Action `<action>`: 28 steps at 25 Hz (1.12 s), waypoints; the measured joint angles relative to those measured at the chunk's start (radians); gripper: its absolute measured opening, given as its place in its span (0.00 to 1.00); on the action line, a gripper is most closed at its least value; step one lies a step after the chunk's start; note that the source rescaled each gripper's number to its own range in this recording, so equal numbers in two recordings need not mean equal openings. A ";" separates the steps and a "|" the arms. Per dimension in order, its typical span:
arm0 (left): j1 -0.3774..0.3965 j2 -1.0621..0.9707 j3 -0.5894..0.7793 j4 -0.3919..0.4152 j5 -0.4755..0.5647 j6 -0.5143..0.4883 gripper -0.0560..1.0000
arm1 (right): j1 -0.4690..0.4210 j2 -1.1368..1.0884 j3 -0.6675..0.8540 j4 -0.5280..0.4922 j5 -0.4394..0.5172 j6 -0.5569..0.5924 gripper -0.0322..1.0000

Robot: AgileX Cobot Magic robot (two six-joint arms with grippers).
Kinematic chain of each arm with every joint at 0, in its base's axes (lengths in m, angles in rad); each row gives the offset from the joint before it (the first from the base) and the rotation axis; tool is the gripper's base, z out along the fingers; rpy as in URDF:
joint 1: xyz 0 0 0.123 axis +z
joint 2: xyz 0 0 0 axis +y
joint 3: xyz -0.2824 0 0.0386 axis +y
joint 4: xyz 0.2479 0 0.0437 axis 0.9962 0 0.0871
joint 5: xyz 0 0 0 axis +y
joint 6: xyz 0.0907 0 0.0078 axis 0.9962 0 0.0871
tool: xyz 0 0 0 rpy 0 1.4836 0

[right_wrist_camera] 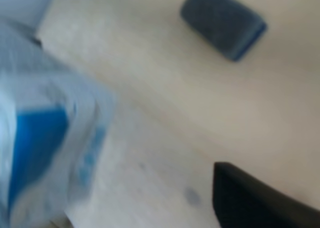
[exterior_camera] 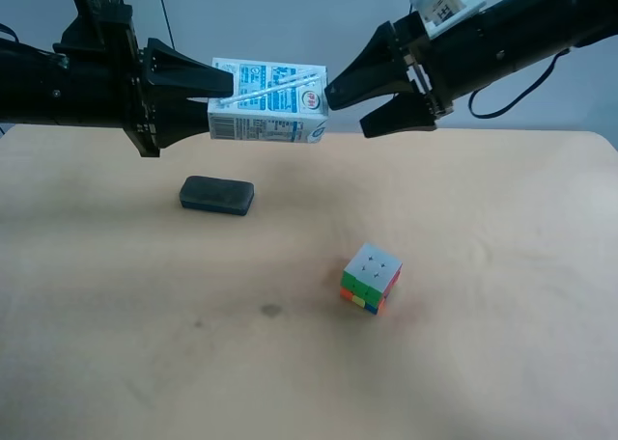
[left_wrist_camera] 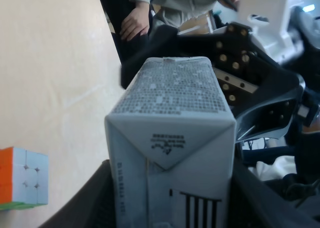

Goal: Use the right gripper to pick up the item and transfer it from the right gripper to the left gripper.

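The item, a white carton with blue print [exterior_camera: 267,100], hangs on its side above the table. The left gripper [exterior_camera: 217,100], on the arm at the exterior high view's left, is shut on its base end. The left wrist view shows the carton's base [left_wrist_camera: 172,138] between that gripper's two dark fingers [left_wrist_camera: 92,198]. The right gripper [exterior_camera: 350,110] is open, its tips at the carton's other end. In the right wrist view the carton's blue patch [right_wrist_camera: 40,143] is blurred and stands apart from one black finger [right_wrist_camera: 260,203]. The right gripper also shows behind the carton in the left wrist view [left_wrist_camera: 250,88].
A flat dark grey pad [exterior_camera: 216,195] lies on the tan table [exterior_camera: 502,343] below the carton and also shows in the right wrist view [right_wrist_camera: 222,20]. A multicoloured puzzle cube [exterior_camera: 370,278] sits mid-table and shows in the left wrist view [left_wrist_camera: 22,178]. A person [left_wrist_camera: 145,13] sits beyond the table.
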 joint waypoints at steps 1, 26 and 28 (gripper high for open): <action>0.000 0.000 -0.009 0.007 0.000 -0.005 0.06 | -0.008 -0.029 0.000 -0.055 0.000 0.021 0.76; 0.000 -0.001 -0.329 0.741 -0.136 -0.378 0.06 | -0.012 -0.804 0.179 -1.000 0.031 0.580 0.71; 0.000 -0.001 -0.330 0.795 -0.167 -0.411 0.06 | -0.012 -0.887 0.253 -1.001 0.010 0.580 0.74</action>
